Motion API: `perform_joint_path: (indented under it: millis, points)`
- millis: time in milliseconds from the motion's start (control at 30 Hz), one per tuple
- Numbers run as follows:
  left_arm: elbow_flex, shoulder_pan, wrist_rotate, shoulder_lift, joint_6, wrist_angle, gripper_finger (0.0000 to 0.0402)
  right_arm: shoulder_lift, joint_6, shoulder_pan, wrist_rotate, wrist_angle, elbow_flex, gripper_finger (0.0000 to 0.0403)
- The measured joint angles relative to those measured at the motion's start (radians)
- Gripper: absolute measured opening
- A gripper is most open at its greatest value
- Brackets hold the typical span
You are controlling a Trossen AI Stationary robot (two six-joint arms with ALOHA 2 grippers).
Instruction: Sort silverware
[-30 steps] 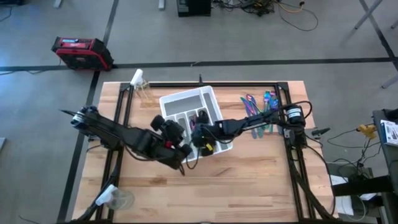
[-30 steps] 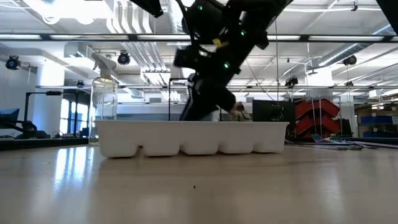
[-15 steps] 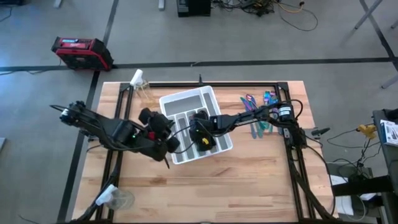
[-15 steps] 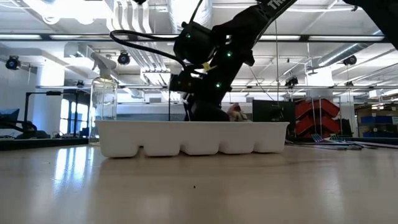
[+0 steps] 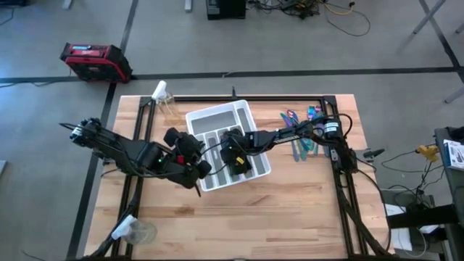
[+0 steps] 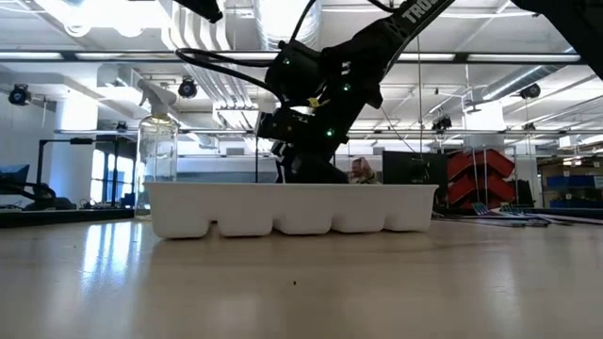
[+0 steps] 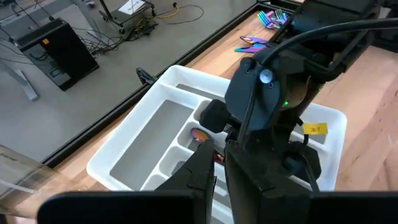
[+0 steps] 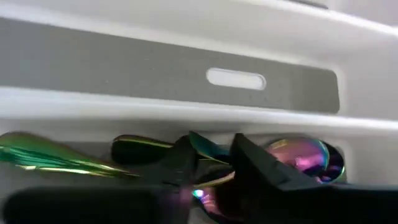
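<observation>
Right end effector [image 5: 233, 145] down in white tray [image 5: 217, 116], over iridescent spoons [image 8: 305, 158].
Its fingers sit slightly parted, pinching nothing visible. Left end effector [image 5: 190, 145], fingers nearly together, hovers beside the tray; more silverware [image 5: 304, 127] lies on the counter [image 5: 290, 210].

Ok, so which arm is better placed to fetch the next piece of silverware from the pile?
Probably the right. Its arm runs past the loose silverware on the table's right side, with its gripper down in the white cutlery tray. The left gripper sits at the tray's left edge, with the tray between it and the pile.

Iridescent silverware [image 5: 303, 129] on table right of tray, some pieces [image 8: 298, 158] inside
</observation>
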State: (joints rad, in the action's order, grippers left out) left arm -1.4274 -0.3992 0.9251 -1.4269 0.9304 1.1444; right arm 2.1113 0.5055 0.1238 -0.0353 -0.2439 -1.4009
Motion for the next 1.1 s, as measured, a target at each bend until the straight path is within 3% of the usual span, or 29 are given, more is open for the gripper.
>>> perform_joint_path:
  millis: [133,267,500,600,833,967,1100]
  points:
    - [0.004,0.000,0.000,0.000,-0.001,0.000,0.0025,-0.006,-0.050,-0.011,-0.046,-0.018,0.002,0.0006]
    - [0.005,0.000,0.000,0.000,-0.002,0.000,0.0025,-0.041,-0.091,-0.054,-0.089,-0.081,0.004,0.0002]
    - [0.029,0.000,0.000,0.000,-0.001,-0.001,0.0025,-0.131,-0.174,-0.130,-0.077,-0.216,0.005,0.0000]
    - [0.051,0.001,0.000,0.000,0.016,-0.002,0.0025,-0.146,-0.191,-0.131,-0.095,-0.186,0.005,0.0000]
    - [0.103,0.002,0.000,0.000,0.080,-0.011,0.0025,-0.082,-0.178,-0.053,-0.256,-0.053,0.006,0.0000]
    - [0.147,0.002,-0.024,0.000,0.123,-0.015,0.0025,-0.029,-0.259,-0.005,-0.240,-0.089,-0.002,0.0000]
    - [0.193,0.002,-0.055,0.000,0.153,-0.020,0.0025,-0.060,-0.310,-0.008,-0.079,-0.295,-0.019,0.0000]
